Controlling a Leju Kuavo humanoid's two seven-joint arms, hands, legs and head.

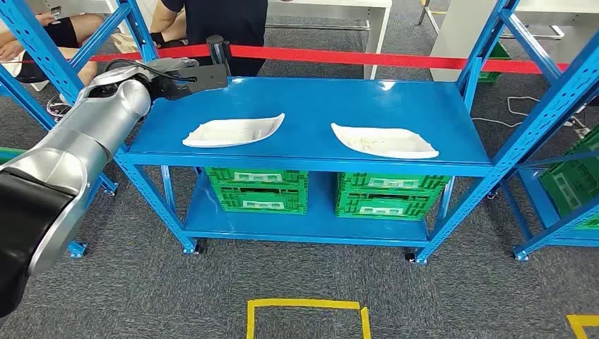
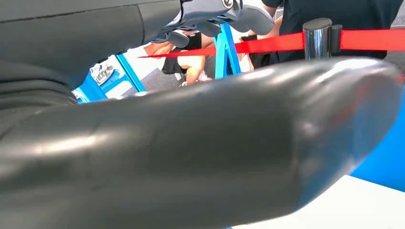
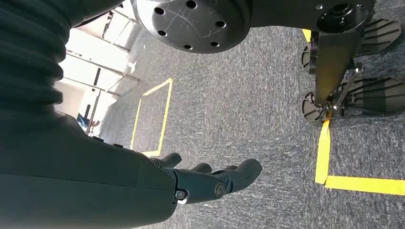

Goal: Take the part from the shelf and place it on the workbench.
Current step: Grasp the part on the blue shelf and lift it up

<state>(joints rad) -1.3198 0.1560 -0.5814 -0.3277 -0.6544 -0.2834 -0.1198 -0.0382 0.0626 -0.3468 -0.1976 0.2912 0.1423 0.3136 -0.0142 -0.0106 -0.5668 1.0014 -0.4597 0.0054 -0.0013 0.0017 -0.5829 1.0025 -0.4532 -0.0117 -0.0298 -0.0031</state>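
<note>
Two white curved parts lie on the top of the blue shelf (image 1: 311, 99): one on the left (image 1: 233, 131), one on the right (image 1: 383, 140). My left arm reaches out over the shelf's back left corner. Its dark left hand (image 1: 187, 76) hovers there with nothing in it, a little behind and to the left of the left part. In the left wrist view the thick thumb (image 2: 215, 143) looms large, the fingers (image 2: 210, 16) lie apart from it, and a white surface (image 2: 353, 205) shows beyond the thumb. My right hand (image 3: 210, 181) hangs over the carpet, fingers stretched out, empty.
Green crates (image 1: 260, 189) (image 1: 390, 195) stand on the lower shelf. A red belt barrier (image 1: 353, 55) on a post (image 1: 215, 48) runs behind the shelf, with a person (image 1: 212, 18) beyond it. More blue racks flank both sides. A yellow floor mark (image 1: 305, 305) lies in front.
</note>
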